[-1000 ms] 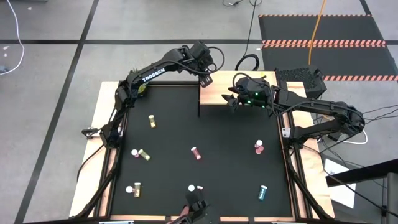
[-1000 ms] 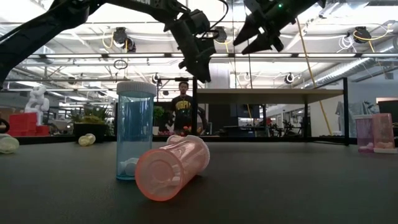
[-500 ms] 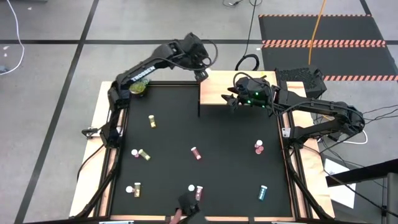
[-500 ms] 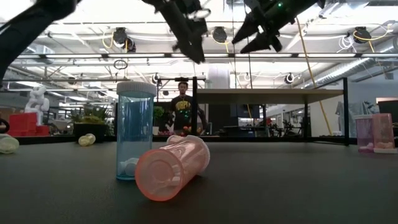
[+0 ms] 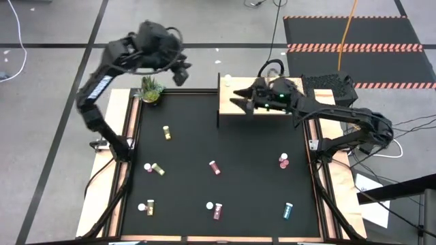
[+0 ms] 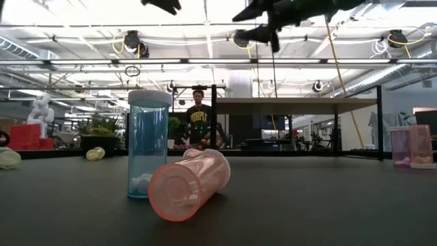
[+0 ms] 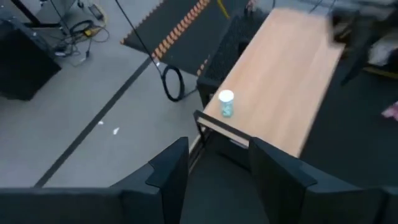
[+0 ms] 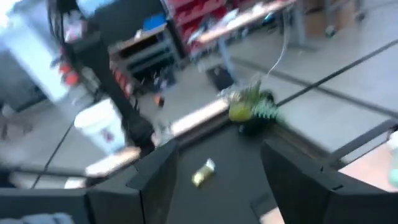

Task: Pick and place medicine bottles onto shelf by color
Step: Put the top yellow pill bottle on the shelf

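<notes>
- The medicine bottles look like light, stiff, smooth plastic that could slip or roll. I'd pinch one across the body, just below the white cap.
- One teal bottle [image 7: 226,104] stands upright at a corner of the shelf [image 7: 286,81].
- On the table [image 5: 252,177] I count three lone bottles and four close pairs, so about eleven, though the pairs are hard to separate.
- There is one shelf.
- The left gripper [image 7: 217,146] is raised off beside the shelf, with its fingers spread and empty.
- The right gripper [image 8: 219,149] hovers over the shelf, spread wide and holding nothing.
</notes>
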`<state>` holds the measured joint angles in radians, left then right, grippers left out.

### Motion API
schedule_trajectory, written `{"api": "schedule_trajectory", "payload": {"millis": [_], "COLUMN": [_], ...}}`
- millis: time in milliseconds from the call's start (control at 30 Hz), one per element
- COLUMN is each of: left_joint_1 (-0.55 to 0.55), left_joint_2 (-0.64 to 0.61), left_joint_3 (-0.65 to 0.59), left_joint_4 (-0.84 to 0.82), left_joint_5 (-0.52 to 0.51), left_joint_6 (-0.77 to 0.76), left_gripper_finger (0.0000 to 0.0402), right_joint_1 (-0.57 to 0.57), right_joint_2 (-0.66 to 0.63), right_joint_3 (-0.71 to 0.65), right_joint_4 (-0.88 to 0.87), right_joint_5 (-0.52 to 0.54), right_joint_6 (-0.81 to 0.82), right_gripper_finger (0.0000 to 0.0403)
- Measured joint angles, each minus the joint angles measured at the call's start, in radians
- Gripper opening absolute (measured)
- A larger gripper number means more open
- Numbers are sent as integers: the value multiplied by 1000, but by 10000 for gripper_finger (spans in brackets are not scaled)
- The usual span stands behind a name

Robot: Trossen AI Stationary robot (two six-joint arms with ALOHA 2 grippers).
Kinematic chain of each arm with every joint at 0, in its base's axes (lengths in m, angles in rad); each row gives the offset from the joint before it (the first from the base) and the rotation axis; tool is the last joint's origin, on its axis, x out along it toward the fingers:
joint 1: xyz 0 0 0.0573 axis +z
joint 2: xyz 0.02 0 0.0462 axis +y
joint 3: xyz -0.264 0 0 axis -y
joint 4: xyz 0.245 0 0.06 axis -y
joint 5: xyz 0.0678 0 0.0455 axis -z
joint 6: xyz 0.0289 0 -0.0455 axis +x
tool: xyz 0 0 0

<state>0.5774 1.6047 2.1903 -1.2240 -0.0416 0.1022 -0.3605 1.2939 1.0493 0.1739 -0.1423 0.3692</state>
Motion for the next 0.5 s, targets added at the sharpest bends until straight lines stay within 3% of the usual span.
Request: {"api": "schedule_trajectory", "payload": {"millis": [133, 200, 400, 500], "left_joint_1": [-32, -59, -170, -260], "left_joint_2": [-125, -196, -379, -436], "left_joint_3": [-195, -328, -694, -813], "left_joint_4": [14, 33, 154, 198], "left_joint_5": [-18, -79, -168, -191], "left_joint_6": [-103, -179, -520, -660], "left_gripper_finger": [170, 170, 170, 170], "right_joint_1": [46, 68, 95, 94], "right_joint_2": [16, 1, -60, -60], "right_joint_3": [0, 0, 1, 1], "right_joint_4": [48, 21, -228, -400], "right_joint_5": [-44, -42, -40, 31], "right_joint_6": [4, 11, -21, -41], "right_gripper_finger": [213, 207, 199, 199]}}
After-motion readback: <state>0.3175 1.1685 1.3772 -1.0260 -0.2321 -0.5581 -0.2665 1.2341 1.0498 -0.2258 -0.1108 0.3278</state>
